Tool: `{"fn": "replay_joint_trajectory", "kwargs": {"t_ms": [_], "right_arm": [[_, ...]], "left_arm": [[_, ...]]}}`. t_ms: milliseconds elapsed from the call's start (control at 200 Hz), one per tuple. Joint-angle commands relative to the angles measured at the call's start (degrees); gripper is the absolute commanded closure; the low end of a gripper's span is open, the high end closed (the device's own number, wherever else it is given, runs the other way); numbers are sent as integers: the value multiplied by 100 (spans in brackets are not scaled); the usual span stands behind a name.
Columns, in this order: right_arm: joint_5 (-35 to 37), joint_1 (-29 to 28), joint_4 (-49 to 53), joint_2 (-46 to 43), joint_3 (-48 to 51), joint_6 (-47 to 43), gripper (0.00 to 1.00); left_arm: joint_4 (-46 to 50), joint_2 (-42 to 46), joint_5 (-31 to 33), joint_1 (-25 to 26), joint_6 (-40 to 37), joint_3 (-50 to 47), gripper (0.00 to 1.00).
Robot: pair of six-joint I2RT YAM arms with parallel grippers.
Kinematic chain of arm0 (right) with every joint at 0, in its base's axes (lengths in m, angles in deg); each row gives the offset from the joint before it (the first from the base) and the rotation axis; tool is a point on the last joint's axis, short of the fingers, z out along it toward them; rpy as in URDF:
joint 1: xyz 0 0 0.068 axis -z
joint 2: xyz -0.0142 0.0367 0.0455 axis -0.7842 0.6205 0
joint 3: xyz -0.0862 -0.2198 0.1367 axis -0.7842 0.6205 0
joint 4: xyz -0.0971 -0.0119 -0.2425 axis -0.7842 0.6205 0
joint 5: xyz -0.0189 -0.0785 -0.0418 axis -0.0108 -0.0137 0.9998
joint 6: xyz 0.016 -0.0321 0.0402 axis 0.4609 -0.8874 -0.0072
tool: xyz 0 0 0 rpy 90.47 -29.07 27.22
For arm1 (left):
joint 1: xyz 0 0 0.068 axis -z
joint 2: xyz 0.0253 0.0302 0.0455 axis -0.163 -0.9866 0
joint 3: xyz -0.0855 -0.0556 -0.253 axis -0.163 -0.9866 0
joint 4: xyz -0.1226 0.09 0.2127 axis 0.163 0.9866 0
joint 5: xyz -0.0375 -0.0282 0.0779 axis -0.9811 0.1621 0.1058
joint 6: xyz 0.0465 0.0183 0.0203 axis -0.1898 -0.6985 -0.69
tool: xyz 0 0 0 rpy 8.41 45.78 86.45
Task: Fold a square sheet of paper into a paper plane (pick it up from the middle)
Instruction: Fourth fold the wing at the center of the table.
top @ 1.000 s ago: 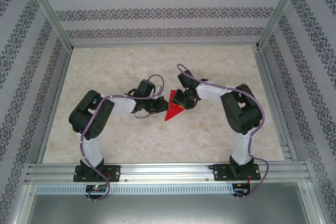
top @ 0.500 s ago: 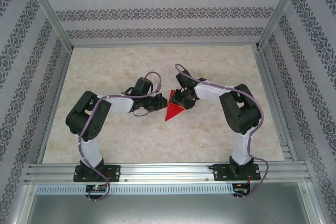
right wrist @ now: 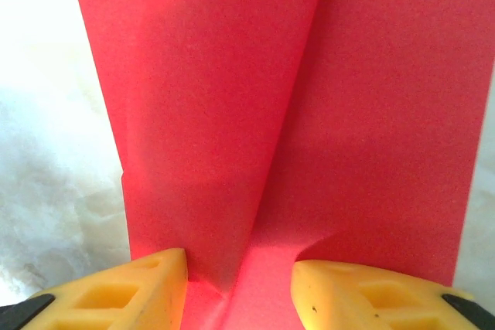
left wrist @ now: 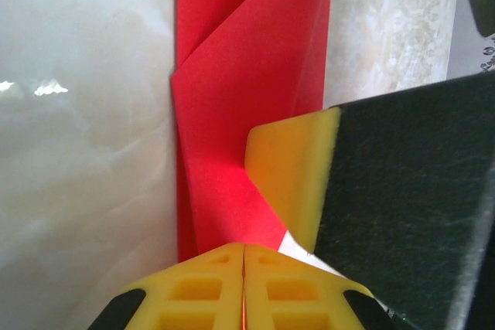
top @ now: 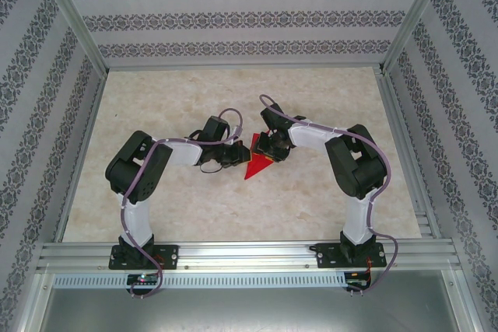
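The red paper plane [top: 253, 167] lies mid-table as a folded, pointed wedge, tip toward the arms. My left gripper [top: 236, 155] is at its left edge. In the left wrist view its yellow fingers [left wrist: 244, 246] are shut together at the edge of the creased paper [left wrist: 232, 113], with a thin red line in the seam between them. My right gripper [top: 266, 153] is over the wedge's far right part, and one of its yellow fingertips [left wrist: 290, 168] rests on the paper. In the right wrist view that gripper [right wrist: 240, 268] stands open, straddling a raised fold of the paper [right wrist: 309, 113].
The marble-patterned table [top: 233, 99] is walled by patterned panels at the back and sides. An aluminium rail [top: 249, 254] runs along the near edge, where both arm bases stand. The two grippers are very close to each other over the paper.
The left arm's elbow swung out and back, and its wrist shifted slightly toward the far side. The right gripper's jaws widened a little. The paper stayed in place.
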Motion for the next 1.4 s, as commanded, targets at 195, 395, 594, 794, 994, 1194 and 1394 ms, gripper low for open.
{"fn": "replay_joint_trajectory", "kwargs": {"t_ms": [195, 395, 594, 794, 994, 1194, 1394], "right_arm": [[421, -118, 621, 1555, 808, -25, 55], [412, -125, 620, 1569, 798, -27, 55], [405, -132, 612, 1577, 807, -19, 55], [410, -131, 606, 1571, 824, -20, 55], [392, -132, 606, 1501, 850, -9, 55], [309, -130, 664, 1059, 788, 1, 55], [122, -54, 676, 21, 551, -99, 53]], "left_arm": [[-155, -252, -116, 85, 10, 247, 91], [16, -313, -72, 92, -93, 317, 91], [140, -411, -52, 92, -135, 360, 91], [308, -488, -26, 110, -179, 371, 92], [592, -575, 104, 118, -220, 366, 92], [975, -710, 283, 141, -269, 417, 92], [1387, -777, 492, 138, -384, 473, 93]]}}
